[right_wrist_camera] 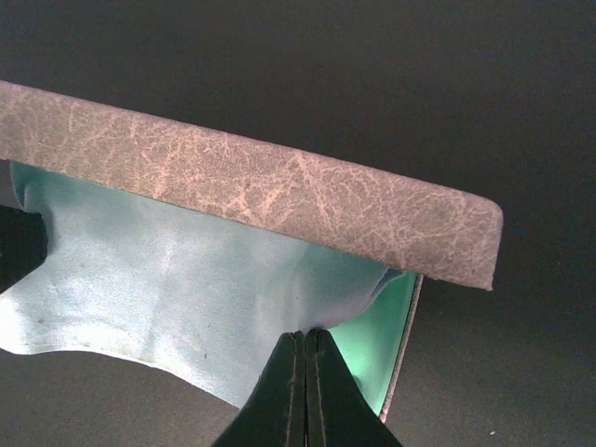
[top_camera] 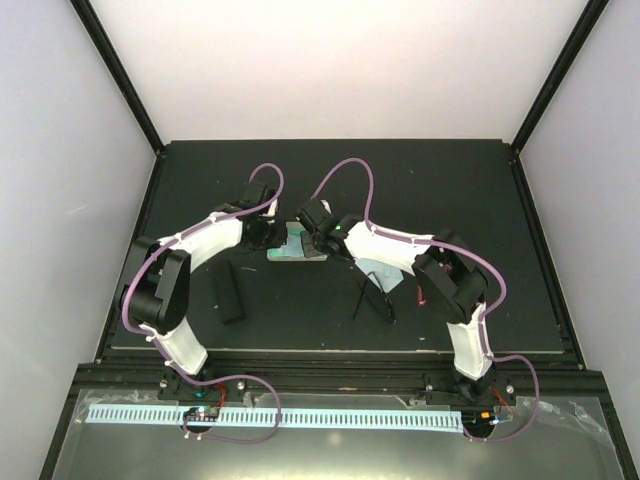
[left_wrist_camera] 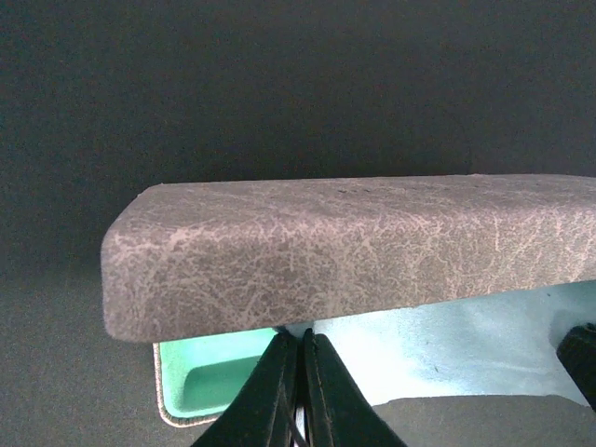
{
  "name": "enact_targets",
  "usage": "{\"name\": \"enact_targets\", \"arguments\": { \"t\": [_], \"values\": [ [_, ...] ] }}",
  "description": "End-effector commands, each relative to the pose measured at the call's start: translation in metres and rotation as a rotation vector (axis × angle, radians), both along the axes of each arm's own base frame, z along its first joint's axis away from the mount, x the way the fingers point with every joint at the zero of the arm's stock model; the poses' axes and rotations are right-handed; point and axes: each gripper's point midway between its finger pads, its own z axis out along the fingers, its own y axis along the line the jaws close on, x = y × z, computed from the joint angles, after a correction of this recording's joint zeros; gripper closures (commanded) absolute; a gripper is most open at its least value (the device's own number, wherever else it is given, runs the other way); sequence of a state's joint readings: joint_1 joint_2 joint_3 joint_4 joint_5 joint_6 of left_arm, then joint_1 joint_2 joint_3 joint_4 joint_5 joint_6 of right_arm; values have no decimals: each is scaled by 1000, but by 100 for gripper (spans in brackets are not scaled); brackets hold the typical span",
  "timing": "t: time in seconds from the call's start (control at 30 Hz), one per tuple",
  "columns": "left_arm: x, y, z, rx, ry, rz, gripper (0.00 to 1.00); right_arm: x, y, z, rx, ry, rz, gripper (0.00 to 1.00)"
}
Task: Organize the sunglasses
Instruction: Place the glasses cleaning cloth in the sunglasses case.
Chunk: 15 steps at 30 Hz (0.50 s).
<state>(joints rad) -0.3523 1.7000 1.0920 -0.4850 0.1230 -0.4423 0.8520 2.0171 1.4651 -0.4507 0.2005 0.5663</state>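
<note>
While both arms meet at the open beige case, the left gripper clenched on nothing identifiable and the right gripper pinching the light blue cloth, the black sunglasses lie apart, nearward and rightward, beside the nearer right arm; their long axis is unclear

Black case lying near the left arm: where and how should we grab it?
Grip the black case across its narrow width at mid-length, coming straight down from above. It lies flat and alone on the table, long and slim, with bare surface along both long sides for the fingers.
</note>
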Motion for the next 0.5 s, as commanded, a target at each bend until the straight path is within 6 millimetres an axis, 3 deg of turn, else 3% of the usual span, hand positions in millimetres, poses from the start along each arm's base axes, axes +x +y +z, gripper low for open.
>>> {"name": "enact_targets", "arguments": {
  "t": [0.0,0.47],
  "values": [
    [11,4,7,14,-24,3,98,4,4,-9,0,10,1,99],
    [9,7,-10,33,13,10,98,3,0,-26,-34,33,-12,98]
  ]
}}
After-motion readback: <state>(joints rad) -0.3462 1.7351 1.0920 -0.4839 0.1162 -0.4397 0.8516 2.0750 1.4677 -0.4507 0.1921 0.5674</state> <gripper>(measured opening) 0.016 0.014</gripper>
